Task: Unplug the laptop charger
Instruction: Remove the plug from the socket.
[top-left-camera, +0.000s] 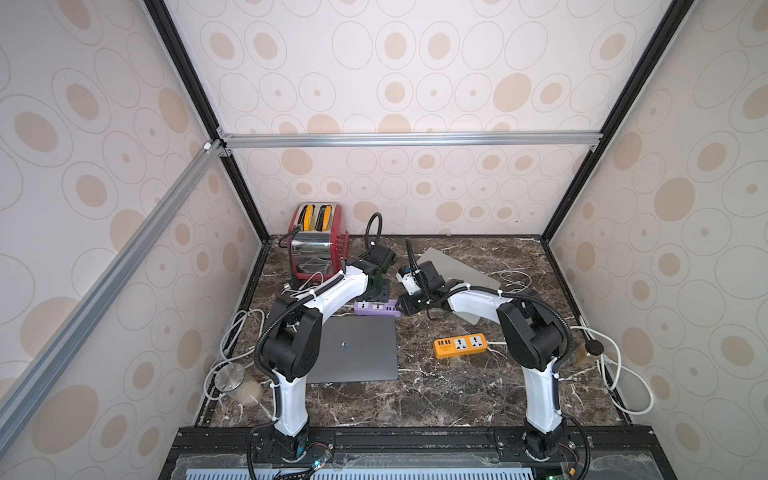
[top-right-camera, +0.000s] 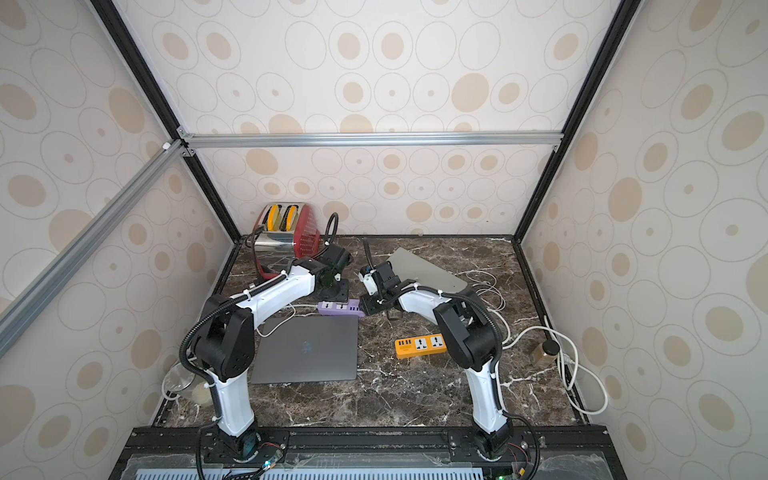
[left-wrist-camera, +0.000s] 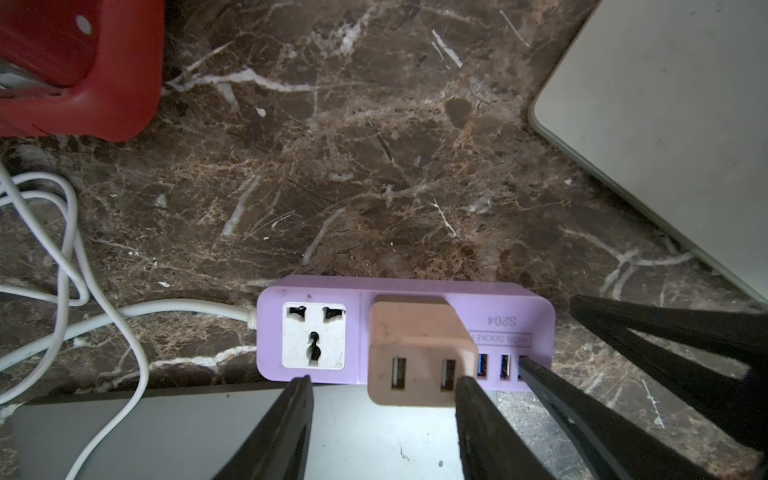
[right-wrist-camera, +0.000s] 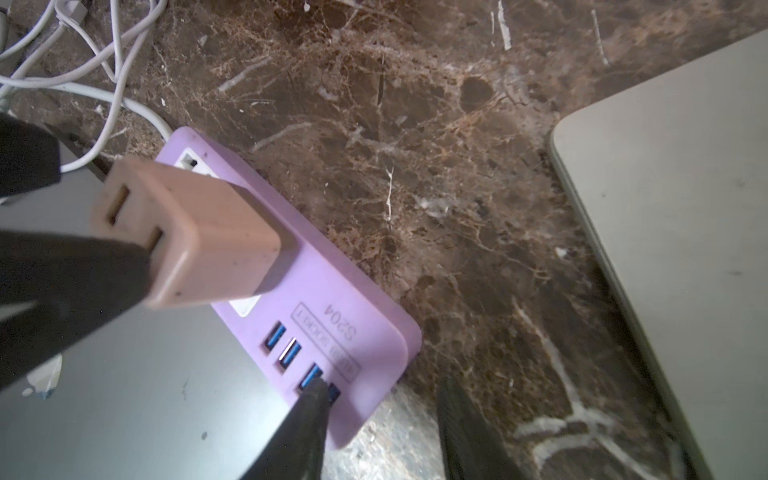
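Centrally, one peach-coloured blocky plastic laptop charger (left-wrist-camera: 419, 349) stands plugged into one of the two sockets of a lilac plastic power strip (left-wrist-camera: 357, 291). The strip lies just behind a closed dark grey laptop (top-left-camera: 357, 349).

Two grippers meet there. The left gripper (left-wrist-camera: 384, 382) straddles the charger with jaws partly apart: one finger (left-wrist-camera: 478, 415) touches its side and the other stands clear. The right gripper (right-wrist-camera: 382, 384) straddles the strip's end, jaws apart, with one fingertip (right-wrist-camera: 311, 399) on the row of four USB ports.

Elsewhere sit one orange power strip (top-left-camera: 460, 345), one pale grey flat slab (top-left-camera: 457, 270), one red two-slot toaster (top-left-camera: 316, 241), one metal-lidded jar (top-left-camera: 232, 380), one black-lidded jar (top-left-camera: 588, 352) and several loose white cables (top-left-camera: 623, 374).

Everything rests on a dark brown veined marble tabletop (top-left-camera: 436, 395), enclosed by walls papered with beige ovals (top-left-camera: 395, 83) and aluminium framing (top-left-camera: 407, 139).
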